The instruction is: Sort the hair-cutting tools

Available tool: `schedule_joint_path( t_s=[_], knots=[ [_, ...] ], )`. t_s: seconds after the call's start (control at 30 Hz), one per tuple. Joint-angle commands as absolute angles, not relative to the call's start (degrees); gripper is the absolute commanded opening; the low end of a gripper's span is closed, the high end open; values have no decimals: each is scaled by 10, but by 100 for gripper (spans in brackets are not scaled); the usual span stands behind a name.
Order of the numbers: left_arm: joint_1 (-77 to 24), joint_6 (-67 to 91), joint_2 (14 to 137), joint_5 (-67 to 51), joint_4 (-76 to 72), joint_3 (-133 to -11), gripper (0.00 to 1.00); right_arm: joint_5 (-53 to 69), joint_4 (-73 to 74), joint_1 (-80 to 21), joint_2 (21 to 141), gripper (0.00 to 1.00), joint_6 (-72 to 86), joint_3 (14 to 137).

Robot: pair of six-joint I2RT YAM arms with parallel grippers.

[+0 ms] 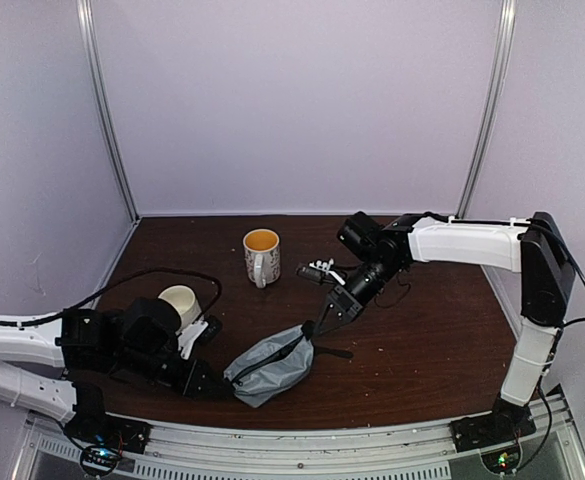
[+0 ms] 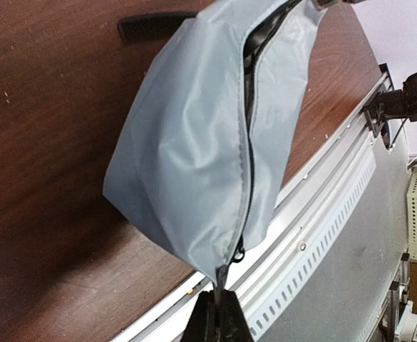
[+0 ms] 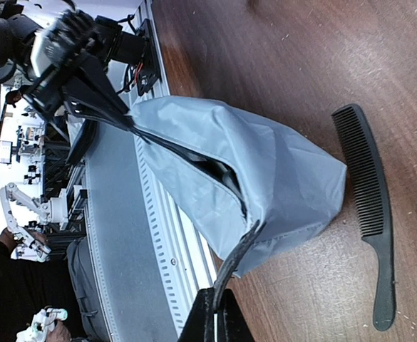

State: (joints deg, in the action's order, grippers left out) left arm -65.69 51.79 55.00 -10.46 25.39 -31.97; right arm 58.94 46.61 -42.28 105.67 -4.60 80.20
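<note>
The counter [image 1: 422, 350] is dark brown wood with pale scratches and crumbs on it.

The grey pouch [image 1: 272, 368] is soft, smooth cloth with folds. It sits near the front edge, and its long way runs from the front left up to the right. A black zip goes along its top from end to end and is partly open. It is dark inside, so I cannot tell what is in there.

Each end of the pouch is held. The left pincer [image 2: 217, 303] is clenched on the corner where the zip ends. The right pincer [image 3: 214, 306] is clenched on a black strip at the other end.

A cream mug [image 1: 261, 255] stands behind the pouch, orange inside. Another cream mug [image 1: 180, 302] is partly hidden by the left arm.

The comb [image 3: 368, 206] is long, thin, black and hard. It lies flat on the counter just beside the pouch's right end and is not held. Its long way runs left to right from above. One half has fine teeth, and the other is a thin, plain handle.
</note>
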Motion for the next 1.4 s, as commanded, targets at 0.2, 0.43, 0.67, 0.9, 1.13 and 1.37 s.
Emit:
schedule_joint_path(
  t_s=[0.2, 0.43, 0.67, 0.9, 1.13, 1.37],
  knots=[
    [-629, 518, 420, -44, 285, -274, 0, 557, 421, -386, 1001, 0, -20, 776],
    [-619, 457, 505, -58, 296, -331, 0, 575, 439, -434, 1020, 0, -23, 780],
    [-570, 444, 481, -47, 383, -339, 0, 487, 498, -409, 1038, 26, -98, 821],
    [-541, 429, 453, -17, 397, -335, 42, 285, 533, -389, 1074, 37, -188, 813],
    [-541, 376, 434, 50, 418, -386, 68, 139, 468, -451, 1058, 36, -269, 757],
    [-541, 326, 471, 141, 396, -451, 73, 119, 457, -497, 1087, 36, -278, 752]
  ],
)
